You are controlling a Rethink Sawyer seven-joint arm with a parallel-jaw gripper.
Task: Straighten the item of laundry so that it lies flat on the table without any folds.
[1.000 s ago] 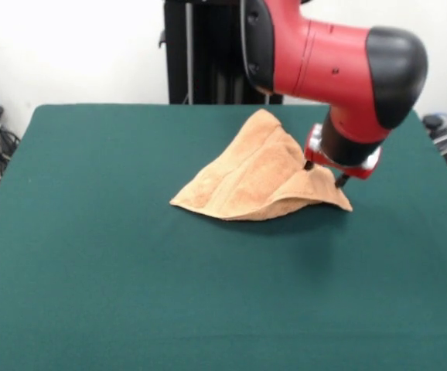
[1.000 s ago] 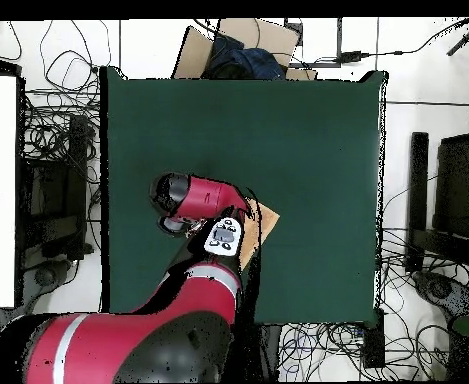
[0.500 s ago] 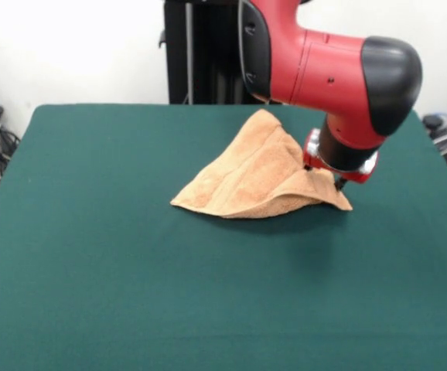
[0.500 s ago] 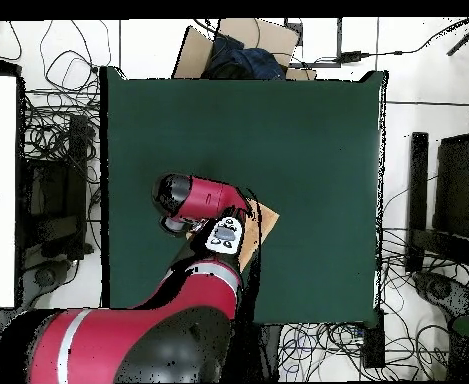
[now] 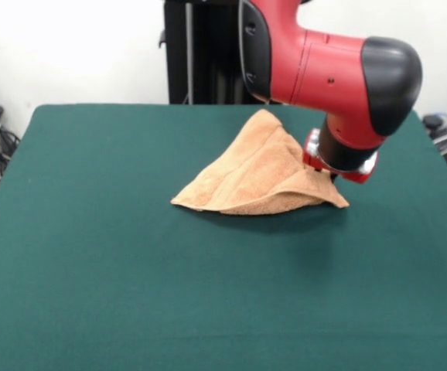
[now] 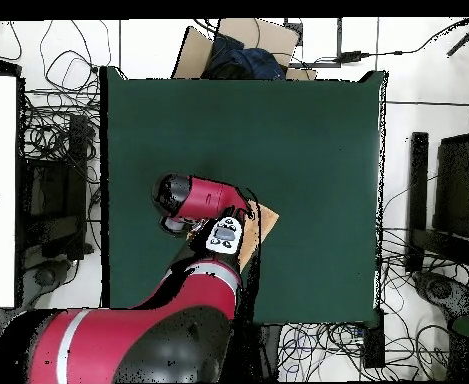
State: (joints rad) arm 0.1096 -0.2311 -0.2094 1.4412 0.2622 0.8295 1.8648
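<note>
Folded towel [image 5: 258, 174] on green table [image 5: 131, 270]

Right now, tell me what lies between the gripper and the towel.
Nothing. In the front view the gripper is down on the peach towel at its right corner, with no gap showing. The overhead view hides this under the arm.

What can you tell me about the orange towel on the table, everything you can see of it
The towel is peach-orange terry cloth, folded over itself into a rough triangle, with faint woven bands running across it. It lies on the green table toward the far side, its middle raised off the cloth. The end effector is down at the towel's right corner; its fingers are hidden. From overhead the arm covers most of the towel, leaving one corner showing.
</note>
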